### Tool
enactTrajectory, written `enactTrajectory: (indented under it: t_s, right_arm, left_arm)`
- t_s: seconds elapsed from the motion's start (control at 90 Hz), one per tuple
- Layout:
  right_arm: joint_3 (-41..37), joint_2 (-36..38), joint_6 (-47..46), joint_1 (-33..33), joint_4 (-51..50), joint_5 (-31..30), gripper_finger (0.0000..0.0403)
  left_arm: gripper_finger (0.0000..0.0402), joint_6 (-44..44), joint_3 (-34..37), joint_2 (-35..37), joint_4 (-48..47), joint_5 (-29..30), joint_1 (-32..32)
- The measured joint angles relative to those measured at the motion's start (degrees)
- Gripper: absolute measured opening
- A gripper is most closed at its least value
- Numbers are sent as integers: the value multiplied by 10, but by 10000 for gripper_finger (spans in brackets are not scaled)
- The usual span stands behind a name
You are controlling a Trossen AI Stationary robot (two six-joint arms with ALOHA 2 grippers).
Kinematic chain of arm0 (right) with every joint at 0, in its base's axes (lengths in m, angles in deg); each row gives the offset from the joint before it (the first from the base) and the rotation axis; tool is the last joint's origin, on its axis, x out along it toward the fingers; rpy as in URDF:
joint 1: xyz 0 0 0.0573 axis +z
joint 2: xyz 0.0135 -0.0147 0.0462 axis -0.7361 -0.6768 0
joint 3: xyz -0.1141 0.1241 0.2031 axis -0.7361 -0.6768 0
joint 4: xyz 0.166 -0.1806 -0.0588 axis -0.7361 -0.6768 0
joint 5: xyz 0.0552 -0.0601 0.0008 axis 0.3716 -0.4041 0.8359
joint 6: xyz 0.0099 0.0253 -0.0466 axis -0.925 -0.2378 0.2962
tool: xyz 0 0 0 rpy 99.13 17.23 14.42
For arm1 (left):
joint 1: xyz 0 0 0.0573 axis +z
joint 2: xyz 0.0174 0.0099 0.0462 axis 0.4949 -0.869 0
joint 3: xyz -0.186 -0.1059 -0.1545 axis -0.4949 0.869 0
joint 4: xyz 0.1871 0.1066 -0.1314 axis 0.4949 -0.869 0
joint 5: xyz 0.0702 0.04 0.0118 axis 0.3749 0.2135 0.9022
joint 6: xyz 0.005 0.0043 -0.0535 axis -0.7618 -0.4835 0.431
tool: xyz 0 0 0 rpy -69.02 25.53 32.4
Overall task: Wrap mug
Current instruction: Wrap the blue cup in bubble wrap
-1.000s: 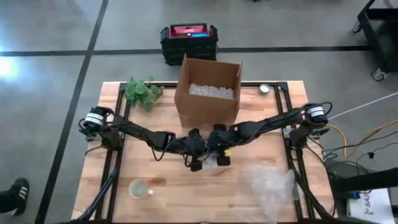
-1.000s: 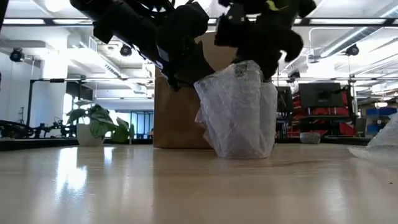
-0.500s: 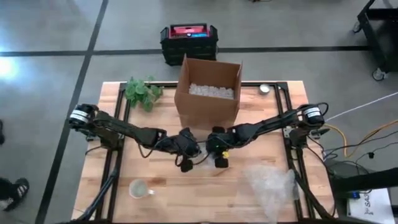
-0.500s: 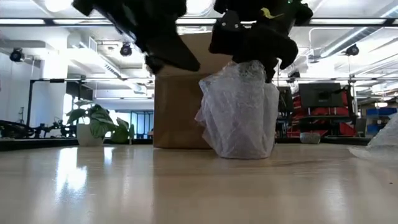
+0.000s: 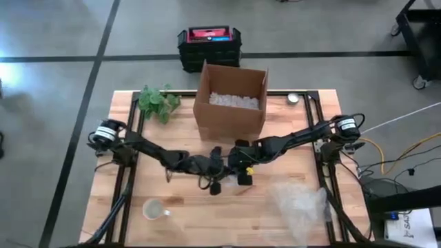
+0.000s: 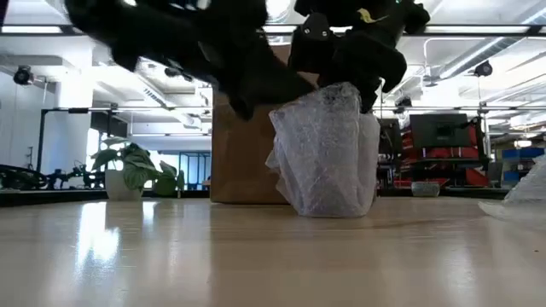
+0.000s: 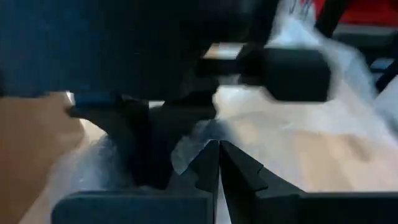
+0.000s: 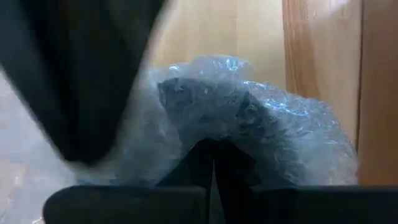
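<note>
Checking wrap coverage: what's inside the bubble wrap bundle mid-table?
Nothing shows through. The bubble wrap stands as an upright bundle in front of the box, right gripper at its top. Whatever it holds, presumably the mug, is fully covered.

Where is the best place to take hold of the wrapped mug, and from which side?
Probably from above, at the gathered top of the wrapped mug. It stands upright on the table, its bubble wrap loose at the sides and bunched at the top, where the right gripper sits. The left gripper is beside it.
</note>
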Motion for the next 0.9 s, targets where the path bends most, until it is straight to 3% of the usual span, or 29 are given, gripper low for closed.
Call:
enactTrajectory:
  t_s: [0.189,0.378,0.578,0.744,0.9]
  right_arm:
    - [-1,4,-4,0,-16,-3,2]
    - [34,35,-9,2,-111,3,2]
    - [51,92,-6,6,-139,8,2]
    - [34,86,-15,16,-84,8,2]
    - [8,28,-13,13,-86,2,2]
  left_arm:
    - [0,10,-71,-43,-100,5,12]
    - [0,24,-71,-45,-105,8,13]
    - [0,30,-71,-43,-113,-6,14]
    - [0,28,-72,-41,-112,-7,14]
    - [0,26,-70,-33,-114,-4,14]
